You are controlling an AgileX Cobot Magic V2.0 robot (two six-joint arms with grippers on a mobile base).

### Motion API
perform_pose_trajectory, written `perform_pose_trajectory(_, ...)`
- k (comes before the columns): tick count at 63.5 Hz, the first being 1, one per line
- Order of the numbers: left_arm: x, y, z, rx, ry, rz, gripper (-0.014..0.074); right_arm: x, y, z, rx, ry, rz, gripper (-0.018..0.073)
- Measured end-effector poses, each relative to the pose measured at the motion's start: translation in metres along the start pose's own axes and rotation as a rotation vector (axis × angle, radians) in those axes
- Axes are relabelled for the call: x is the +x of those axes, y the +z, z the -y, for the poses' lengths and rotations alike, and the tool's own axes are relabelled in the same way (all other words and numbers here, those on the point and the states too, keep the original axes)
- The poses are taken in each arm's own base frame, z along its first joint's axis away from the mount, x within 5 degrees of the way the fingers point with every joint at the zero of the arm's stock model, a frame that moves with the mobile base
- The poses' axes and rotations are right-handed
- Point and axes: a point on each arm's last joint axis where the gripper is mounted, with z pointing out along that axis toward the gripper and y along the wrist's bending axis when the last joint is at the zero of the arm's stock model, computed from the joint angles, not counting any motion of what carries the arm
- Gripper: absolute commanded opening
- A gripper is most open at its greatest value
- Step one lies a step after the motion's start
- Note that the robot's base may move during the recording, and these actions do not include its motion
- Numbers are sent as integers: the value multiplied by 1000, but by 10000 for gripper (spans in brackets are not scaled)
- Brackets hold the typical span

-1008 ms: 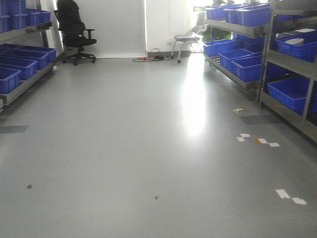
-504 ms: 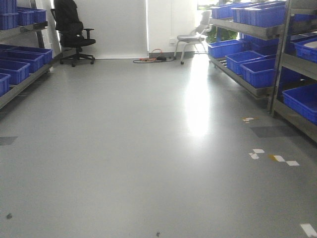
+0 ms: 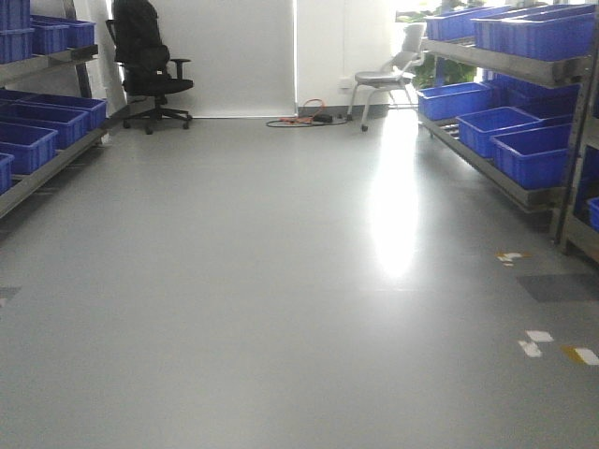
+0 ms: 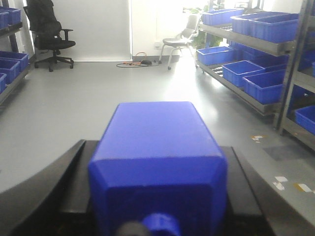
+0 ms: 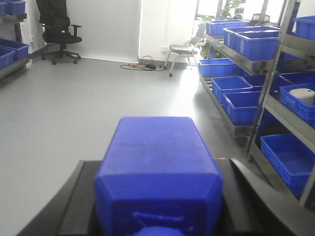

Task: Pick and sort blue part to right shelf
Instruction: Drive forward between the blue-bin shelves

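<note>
Blue part [image 5: 157,169] clamped by flat sides in right claw [image 5: 157,162], cap toward wrist, judged for secure carry; blue block [image 4: 157,157] gripped likewise by left claw [image 4: 157,145]; right shelf [image 3: 510,64] well apart.

The left gripper [image 4: 156,147] has matte black jaws, smooth broad plates whose outer edges flare outward behind the tips. The right gripper [image 5: 155,162] has matching jaws: black, flat, gently curved.
</note>
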Motion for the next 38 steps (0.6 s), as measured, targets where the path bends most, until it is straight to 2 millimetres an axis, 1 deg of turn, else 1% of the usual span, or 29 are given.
perform_pose_trajectory(38,0,0,0,0,0,0,332,0,0,0,0,0,0,267)
